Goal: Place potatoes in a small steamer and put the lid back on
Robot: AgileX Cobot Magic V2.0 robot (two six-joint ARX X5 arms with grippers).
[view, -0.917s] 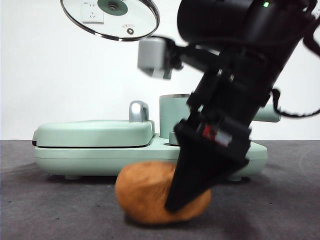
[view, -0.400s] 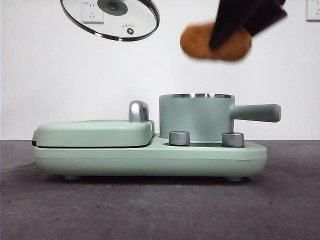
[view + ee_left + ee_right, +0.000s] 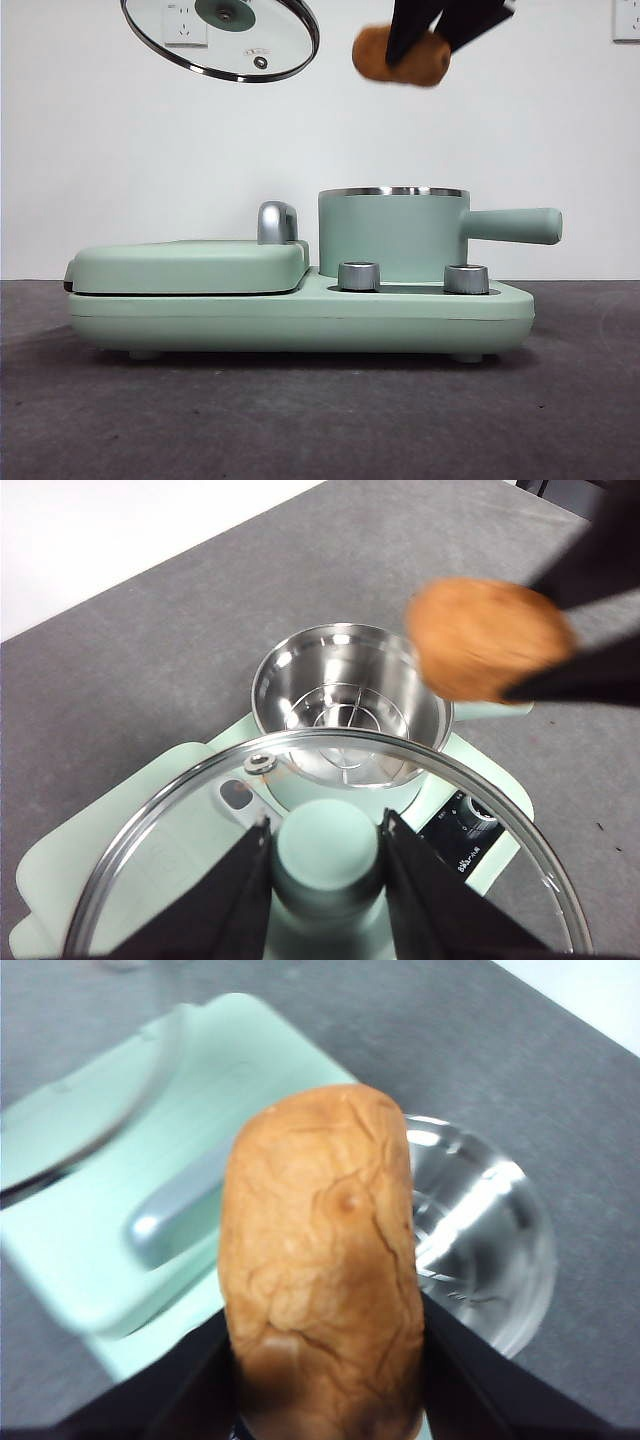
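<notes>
My right gripper (image 3: 428,40) is shut on the orange-brown potato (image 3: 400,57) (image 3: 320,1270), holding it high in the air above the small steamer (image 3: 392,235), a mint-green pot with a steel rim and side handle. The left wrist view shows that potato (image 3: 487,640) hanging over the pot's far rim, and the pot's steel inside (image 3: 345,705) holds only a rack. My left gripper (image 3: 325,875) is shut on the green knob of the glass lid (image 3: 330,780), which hangs tilted at the top left of the front view (image 3: 220,35).
The steamer stands on a mint-green base unit (image 3: 300,315) with two steel dials (image 3: 359,276) (image 3: 466,279). A flat mint-green griddle cover (image 3: 190,265) with a chrome handle (image 3: 276,222) fills the unit's left half. Dark grey tabletop (image 3: 300,420) lies in front.
The right gripper lifted the potato off the table in front of the unit to high above the steamer, then drifted slightly left. The lid has stayed where it was.
</notes>
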